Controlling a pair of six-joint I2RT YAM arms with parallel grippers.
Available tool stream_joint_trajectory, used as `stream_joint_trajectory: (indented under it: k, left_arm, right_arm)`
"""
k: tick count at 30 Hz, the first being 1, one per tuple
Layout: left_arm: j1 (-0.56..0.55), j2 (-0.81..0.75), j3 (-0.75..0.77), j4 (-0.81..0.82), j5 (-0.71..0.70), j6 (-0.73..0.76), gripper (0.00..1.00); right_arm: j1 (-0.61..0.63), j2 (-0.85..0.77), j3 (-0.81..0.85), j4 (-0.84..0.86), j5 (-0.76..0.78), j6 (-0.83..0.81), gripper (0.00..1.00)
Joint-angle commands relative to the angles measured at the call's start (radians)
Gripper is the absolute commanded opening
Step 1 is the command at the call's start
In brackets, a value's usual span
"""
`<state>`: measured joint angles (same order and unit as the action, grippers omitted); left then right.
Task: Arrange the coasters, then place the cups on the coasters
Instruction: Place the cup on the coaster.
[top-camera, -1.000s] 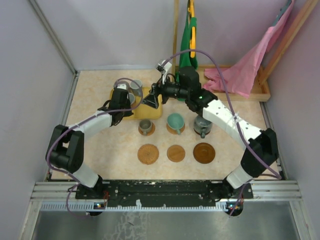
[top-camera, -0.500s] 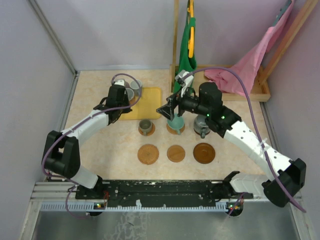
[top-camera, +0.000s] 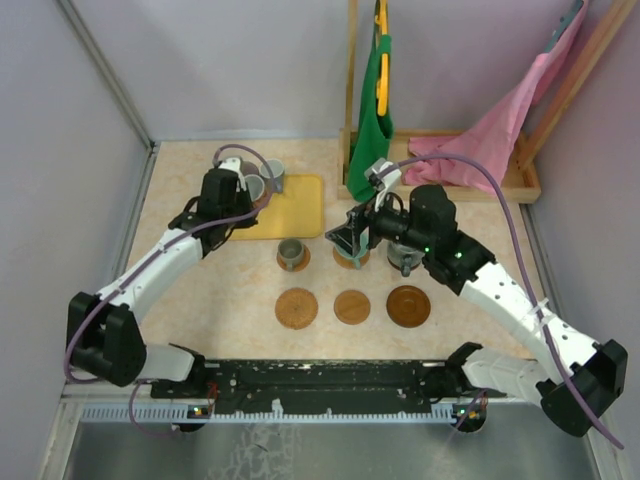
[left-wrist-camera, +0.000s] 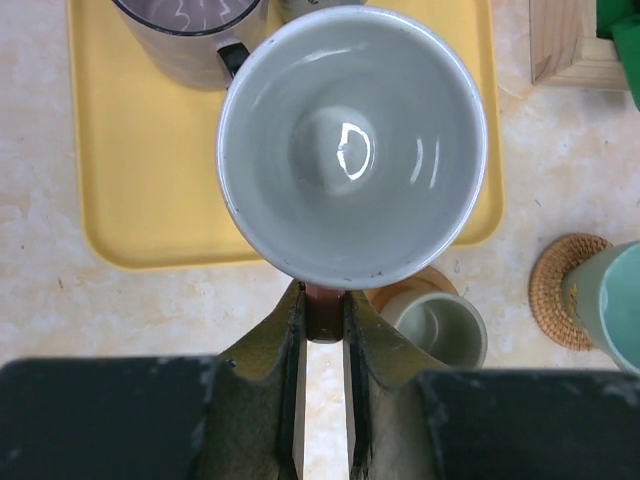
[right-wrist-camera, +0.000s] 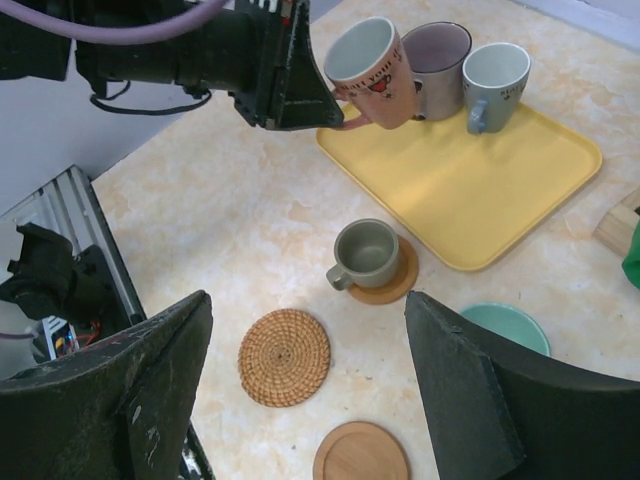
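Right gripper (right-wrist-camera: 310, 395) withdrawn from yellow tray (right-wrist-camera: 470, 190), jaws apart, empty. Left gripper (left-wrist-camera: 322, 305) pinches handle of pink mug (right-wrist-camera: 368, 72), lifted off tray, likely bound for bare woven coaster (right-wrist-camera: 284, 356).

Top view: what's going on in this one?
The left arm's jaws pinch a pink cup by its handle, lifted over the yellow tray, where two more cups wait. The right arm's jaws stand open by the teal cup. Three cups sit on the far coasters; the three near coasters are bare.

Bare coasters (top-camera: 352, 306) in the near row unobstructed from above; behind them, standing cups (top-camera: 291, 252) and the right pincer (top-camera: 348, 240).
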<state>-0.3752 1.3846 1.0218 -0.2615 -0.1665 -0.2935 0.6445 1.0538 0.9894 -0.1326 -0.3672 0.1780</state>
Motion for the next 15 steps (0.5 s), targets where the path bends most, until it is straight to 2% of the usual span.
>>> stream_joint_trajectory:
  k: [1,8,15]
  left_arm:
    - [-0.003,-0.085,0.011,-0.044,0.034,0.008,0.0]
    - [-0.038,-0.179,0.016,-0.156,0.026,0.006,0.0]
    - [-0.125,-0.256,0.032,-0.278,-0.017,-0.05,0.0]
  right_arm:
    - [-0.011,-0.053,-0.014,0.028,0.017,0.011,0.78]
    - [-0.016,-0.091,-0.047,0.023,0.036,0.015,0.78]
    - [-0.026,-0.098,-0.068,0.011,0.07,0.026,0.78]
